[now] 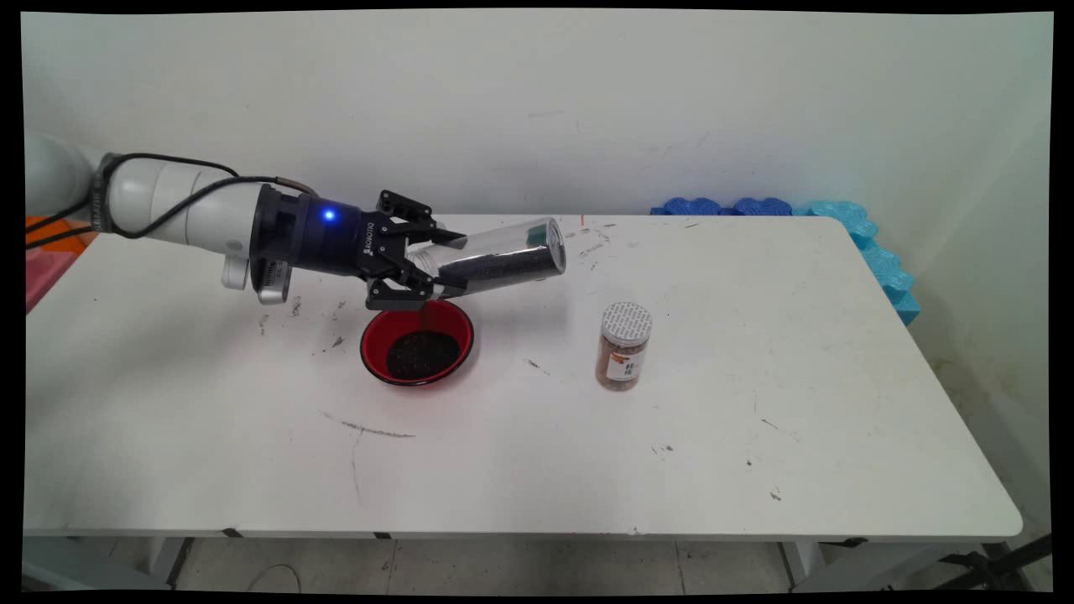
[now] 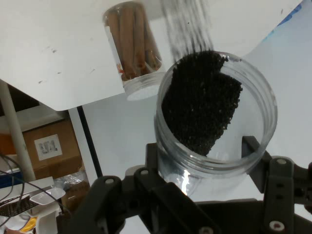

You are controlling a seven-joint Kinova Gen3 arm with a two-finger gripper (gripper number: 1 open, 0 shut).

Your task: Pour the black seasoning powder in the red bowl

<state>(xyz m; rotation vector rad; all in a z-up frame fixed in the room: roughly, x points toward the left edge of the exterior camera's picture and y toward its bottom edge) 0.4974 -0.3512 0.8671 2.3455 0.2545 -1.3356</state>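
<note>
A: Jar (image 1: 495,257) is in the jaws, held on its side above the bench, mouth at the left and tipped slightly down, right over the bowl (image 1: 417,341). Gripper (image 1: 419,262) is clamped on it near the open end.

B: Contents?

A: Black grains (image 2: 200,100), fine and loose. A thin stream drops from the mouth into the red bowl; there is a dark pile in the bowl already. The hand view shows the jar roughly half full, grains banked to one side.

B: How will it handle?

A: Clear, rigid, probably plastic, so light and smooth. Weight moves as the grains slide, so I'd expect it to want to twist in the grip. The threaded neck, just beyond where the jaws sit now, looks like the best hold: ridges give bite.

B: Anything close by?

A: A capped spice jar (image 1: 623,346) stands upright to the right of the bowl, apart from it. Blue foam (image 1: 864,235) along the far right bench edge.
</note>
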